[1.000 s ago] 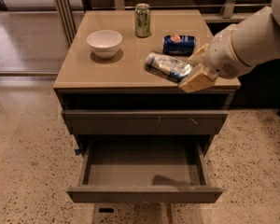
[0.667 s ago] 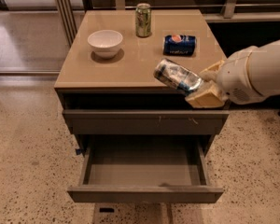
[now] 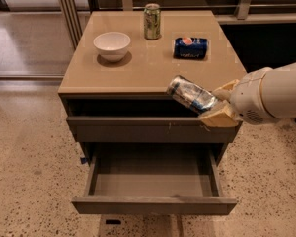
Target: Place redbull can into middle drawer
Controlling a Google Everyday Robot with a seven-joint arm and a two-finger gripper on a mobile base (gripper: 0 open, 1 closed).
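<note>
The redbull can [image 3: 190, 94], slim and shiny silver-blue, lies tilted in my gripper [image 3: 219, 105], its free end pointing up-left. My gripper is shut on the can and holds it in the air just past the front edge of the cabinet top, to the right. The white arm [image 3: 274, 94] reaches in from the right. The middle drawer [image 3: 153, 185] is pulled open below, its flat grey inside bare. The can hangs above the drawer's right half, at about the height of the cabinet top.
On the tan cabinet top [image 3: 148, 63] stand a white bowl [image 3: 112, 45] at the left, a green can [image 3: 152, 21] upright at the back, and a dark blue Pepsi can [image 3: 191, 48] on its side. The closed top drawer front [image 3: 153, 128] lies under the top. Speckled floor surrounds the cabinet.
My gripper has carried the redbull can forward and down, from over the cabinet top to beyond its front edge. The drawer and the other objects have not moved.
</note>
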